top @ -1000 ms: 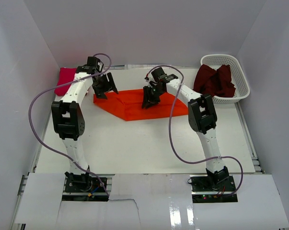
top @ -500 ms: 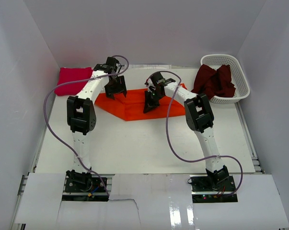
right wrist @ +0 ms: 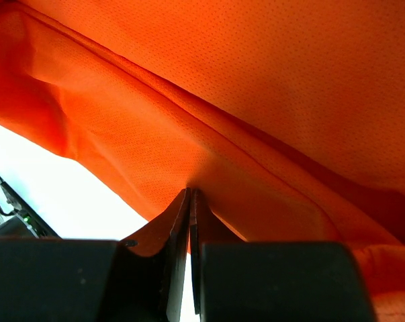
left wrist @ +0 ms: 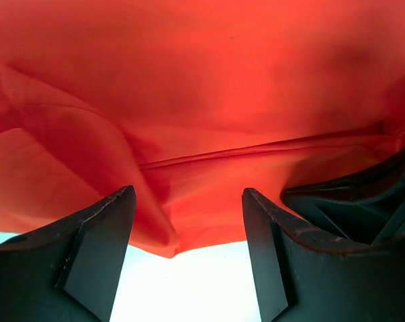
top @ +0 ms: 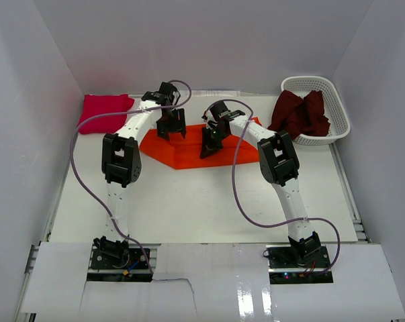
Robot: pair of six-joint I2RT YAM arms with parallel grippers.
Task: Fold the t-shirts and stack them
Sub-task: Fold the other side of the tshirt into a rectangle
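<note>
Orange t-shirt (top: 189, 146) lies crumpled, partly folded, mid-table (top: 189, 208). Right gripper (right wrist: 190, 201) is clamped tight, pinching a fold along the shirt's near side. Left gripper (left wrist: 189, 194) hovers just beyond over the shirt's left part, jaws apart, cloth below the fingers, nothing gripped. Far left corner: magenta t-shirt (top: 105, 111), folded. Far right: maroon t-shirt (top: 299, 113) heaped in the white basket (top: 308, 80).
</note>
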